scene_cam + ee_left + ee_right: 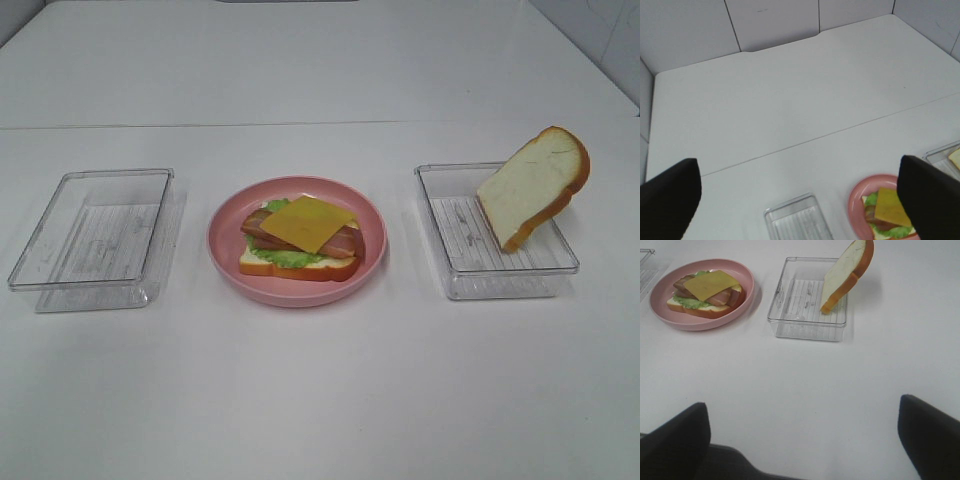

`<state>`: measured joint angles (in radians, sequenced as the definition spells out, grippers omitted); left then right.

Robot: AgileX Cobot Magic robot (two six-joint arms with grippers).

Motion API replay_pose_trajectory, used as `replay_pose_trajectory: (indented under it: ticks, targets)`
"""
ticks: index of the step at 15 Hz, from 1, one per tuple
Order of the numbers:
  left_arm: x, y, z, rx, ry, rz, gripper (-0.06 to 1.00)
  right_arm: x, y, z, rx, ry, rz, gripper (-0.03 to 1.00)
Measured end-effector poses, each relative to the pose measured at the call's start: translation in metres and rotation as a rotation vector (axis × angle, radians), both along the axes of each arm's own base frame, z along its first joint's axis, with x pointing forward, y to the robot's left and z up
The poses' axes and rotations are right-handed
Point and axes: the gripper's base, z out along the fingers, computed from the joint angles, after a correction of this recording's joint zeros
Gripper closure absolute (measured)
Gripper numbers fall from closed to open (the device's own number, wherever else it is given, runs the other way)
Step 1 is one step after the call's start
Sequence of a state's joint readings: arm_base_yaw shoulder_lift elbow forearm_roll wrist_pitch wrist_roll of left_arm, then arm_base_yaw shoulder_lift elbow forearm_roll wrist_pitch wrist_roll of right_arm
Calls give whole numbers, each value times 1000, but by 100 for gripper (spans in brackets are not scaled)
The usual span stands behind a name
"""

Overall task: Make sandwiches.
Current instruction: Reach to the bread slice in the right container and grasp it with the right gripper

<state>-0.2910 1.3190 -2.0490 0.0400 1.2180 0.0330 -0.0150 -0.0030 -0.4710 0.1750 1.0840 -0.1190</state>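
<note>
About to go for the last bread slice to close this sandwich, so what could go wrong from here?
1. The bread slice leans tilted against the right tray wall, part above the rim; a nudge could tip it out or drag the light tray.
2. The cheese square lies skewed on the bacon, overhanging; pressing the top slice down might slide it off.
3. The open sandwich sits roughly centered on the pink plate, so an off-center drop could miss.
</note>
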Motion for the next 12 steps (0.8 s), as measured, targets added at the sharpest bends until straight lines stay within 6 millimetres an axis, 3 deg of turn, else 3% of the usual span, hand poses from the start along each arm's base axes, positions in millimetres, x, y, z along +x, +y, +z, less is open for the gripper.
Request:
replay_pose_trajectory:
  ticks: [2,4,5,8,10,12]
  targets:
    - [-61,24,-14,37,-16,43,-5,0,0,0,1,0,1,-2]
    - [-134,47,-49,32,-31,64,-5,0,0,0,1,0,1,-2]
    - [-157,54,-65,27,-41,65,-5,0,0,0,1,0,1,-2]
    - [-204,68,-123,-12,-35,77,-5,0,0,0,1,0,1,-2]
    - [-218,71,-151,-42,-25,82,-5,0,0,0,1,0,1,-2]
    - [-231,75,-193,-51,-6,81,-5,0,0,0,1,0,1,-2]
